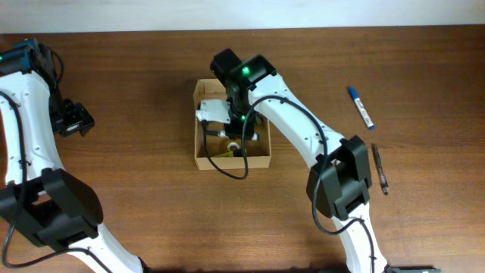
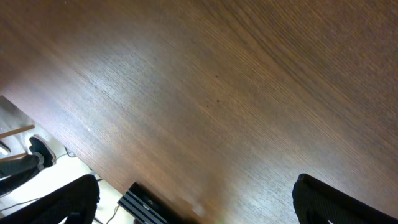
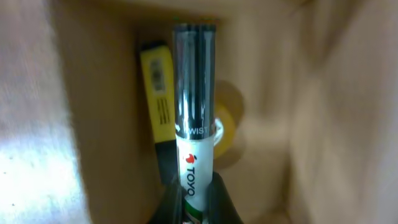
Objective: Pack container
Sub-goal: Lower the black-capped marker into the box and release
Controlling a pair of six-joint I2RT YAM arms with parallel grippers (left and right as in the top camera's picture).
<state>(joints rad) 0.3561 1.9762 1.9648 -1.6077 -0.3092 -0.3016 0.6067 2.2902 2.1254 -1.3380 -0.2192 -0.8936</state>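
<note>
Closest up, a marker [image 3: 196,143] with a dark glossy front end and a white barrel printed TOYO is pinched at its lower end by the right fingers [image 3: 208,208], which press on it from both sides. Its dark end reaches into the box. Just left of it, against the cardboard, lies a yellow pen [image 3: 158,93] with a barcode on its side. A round yellow thing [image 3: 229,121] sits behind the marker, too blurred for me to name.

Looking across from the left, the left arm [image 1: 23,114] stands at the far left edge of the surface [image 1: 144,205]. The left fingers [image 1: 76,120] are spread wide with nothing between them, over bare wood and well apart from everything else.

In the middle sits the box [image 1: 258,161], tan cardboard, open at the top. The right arm [image 1: 295,125] bends over it from the right and its wrist is above the box, so much of the inside is hidden from above.

Further right, two more pens lie loose on the wood, well apart from the box. A blue pen [image 1: 361,107] lies toward the back, and a dark pen [image 1: 380,168] lies nearer the front, close to the arm's elbow.
</note>
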